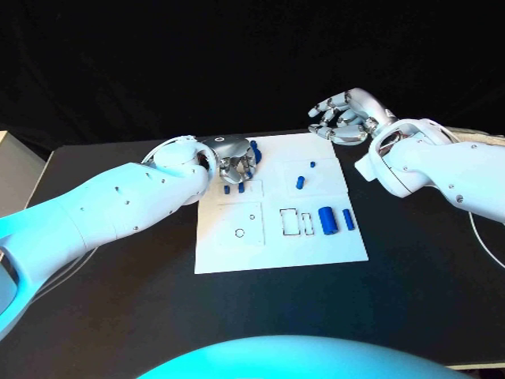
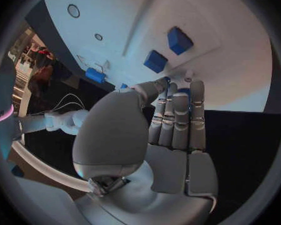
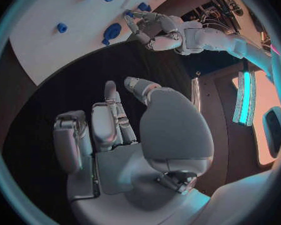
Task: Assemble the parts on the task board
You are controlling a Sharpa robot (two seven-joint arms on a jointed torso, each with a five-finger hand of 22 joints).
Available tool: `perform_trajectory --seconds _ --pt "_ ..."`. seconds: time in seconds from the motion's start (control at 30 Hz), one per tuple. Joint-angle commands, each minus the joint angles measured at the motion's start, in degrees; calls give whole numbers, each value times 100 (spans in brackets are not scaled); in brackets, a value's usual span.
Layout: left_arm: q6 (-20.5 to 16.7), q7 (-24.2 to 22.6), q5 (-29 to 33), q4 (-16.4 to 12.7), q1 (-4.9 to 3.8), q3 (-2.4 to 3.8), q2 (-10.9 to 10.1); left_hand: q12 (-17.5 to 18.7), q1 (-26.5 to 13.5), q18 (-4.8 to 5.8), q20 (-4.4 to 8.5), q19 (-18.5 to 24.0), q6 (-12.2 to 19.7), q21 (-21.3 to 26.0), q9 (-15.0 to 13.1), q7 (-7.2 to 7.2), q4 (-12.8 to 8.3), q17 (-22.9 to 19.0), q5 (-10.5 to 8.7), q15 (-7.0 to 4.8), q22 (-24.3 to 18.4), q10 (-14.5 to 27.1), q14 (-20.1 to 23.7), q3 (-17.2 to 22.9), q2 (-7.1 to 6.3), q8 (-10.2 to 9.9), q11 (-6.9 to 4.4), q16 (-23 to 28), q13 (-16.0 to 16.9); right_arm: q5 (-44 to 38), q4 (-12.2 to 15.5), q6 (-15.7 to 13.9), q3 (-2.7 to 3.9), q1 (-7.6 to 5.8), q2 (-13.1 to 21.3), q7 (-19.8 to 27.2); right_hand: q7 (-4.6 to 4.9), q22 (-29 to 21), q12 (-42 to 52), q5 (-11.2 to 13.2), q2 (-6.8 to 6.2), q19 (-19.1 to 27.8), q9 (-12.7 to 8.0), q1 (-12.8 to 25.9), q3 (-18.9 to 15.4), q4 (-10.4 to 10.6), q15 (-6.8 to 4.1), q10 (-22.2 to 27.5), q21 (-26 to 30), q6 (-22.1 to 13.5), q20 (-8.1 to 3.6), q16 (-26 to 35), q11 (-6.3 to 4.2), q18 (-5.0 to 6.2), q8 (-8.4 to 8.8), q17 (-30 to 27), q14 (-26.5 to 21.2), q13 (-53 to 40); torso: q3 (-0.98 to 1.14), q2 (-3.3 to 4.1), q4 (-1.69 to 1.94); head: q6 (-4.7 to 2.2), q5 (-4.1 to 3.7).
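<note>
A: What do the fingers point(image 2: 178, 112) of the left hand point(image 1: 236, 162) do?
B: Held close together, they reach down onto blue parts point(image 1: 236, 188) at the task board point(image 1: 278, 257) edge; whether one is gripped cannot be told.
A: And the right hand point(image 1: 346, 117)?
B: Curled, empty, parked over the bench point(image 1: 116, 300), probably waiting. No writing is legible.
</note>
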State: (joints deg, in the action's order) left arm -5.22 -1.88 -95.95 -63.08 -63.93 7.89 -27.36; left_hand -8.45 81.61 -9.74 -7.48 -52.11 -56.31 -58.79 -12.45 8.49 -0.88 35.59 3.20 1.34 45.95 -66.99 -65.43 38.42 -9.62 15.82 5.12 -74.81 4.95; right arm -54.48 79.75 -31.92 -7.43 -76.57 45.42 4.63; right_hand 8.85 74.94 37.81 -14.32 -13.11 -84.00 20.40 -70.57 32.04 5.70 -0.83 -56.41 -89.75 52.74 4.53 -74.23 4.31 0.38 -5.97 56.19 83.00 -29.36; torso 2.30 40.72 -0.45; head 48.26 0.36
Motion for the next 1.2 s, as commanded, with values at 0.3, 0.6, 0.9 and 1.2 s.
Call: perform_trajectory --seconds 0.3,0.6,0.9,1.2 --pt "-58 -35 296 -330 -3 251 -270 36 -22 -76 -6 -32 4 -29 9 62 -28 -28 -32 14 12 -1 -36 2 -1 -45 50 -1 -9 -7 11 3 3 -1 15 59 38 1506 -23 -38 -2 -600 7 47 9 19 18 -28 -25 10 42 4 -6 -38 -25 -3 12 5 -5 -31 26 -1 13" --pt "149 21 303 -323 1 291 -420 48 -46 -77 -14 -22 -27 -38 3 65 -20 -48 -32 20 21 -35 -31 10 4 -39 51 3 -7 -7 12 -2 3 -1 31 55 37 1506 -38 -41 -6 -600 10 47 6 13 15 -52 -25 14 40 7 -8 -38 -27 -5 15 27 -16 -38 40 1 26" --pt "202 35 296 -194 41 290 -396 52 -52 -77 -15 -19 -31 -39 2 64 -18 -41 -33 21 22 -41 -35 10 3 -39 51 1 -7 -7 15 -5 3 -1 27 59 37 1506 -38 -41 -6 -600 10 47 6 13 15 -52 -25 14 40 7 -8 -38 -27 -5 15 27 -17 -25 28 2 52" --pt "189 34 287 -81 74 279 -334 55 -54 -77 -17 -16 -38 -41 1 63 -18 -22 -33 21 24 -47 -45 13 5 -38 50 -6 -7 -7 13 -6 3 -1 23 61 37 1506 -38 -41 -6 -600 10 47 6 13 15 -52 -25 14 40 7 -8 -38 -27 -5 15 27 -4 -17 22 6 43"
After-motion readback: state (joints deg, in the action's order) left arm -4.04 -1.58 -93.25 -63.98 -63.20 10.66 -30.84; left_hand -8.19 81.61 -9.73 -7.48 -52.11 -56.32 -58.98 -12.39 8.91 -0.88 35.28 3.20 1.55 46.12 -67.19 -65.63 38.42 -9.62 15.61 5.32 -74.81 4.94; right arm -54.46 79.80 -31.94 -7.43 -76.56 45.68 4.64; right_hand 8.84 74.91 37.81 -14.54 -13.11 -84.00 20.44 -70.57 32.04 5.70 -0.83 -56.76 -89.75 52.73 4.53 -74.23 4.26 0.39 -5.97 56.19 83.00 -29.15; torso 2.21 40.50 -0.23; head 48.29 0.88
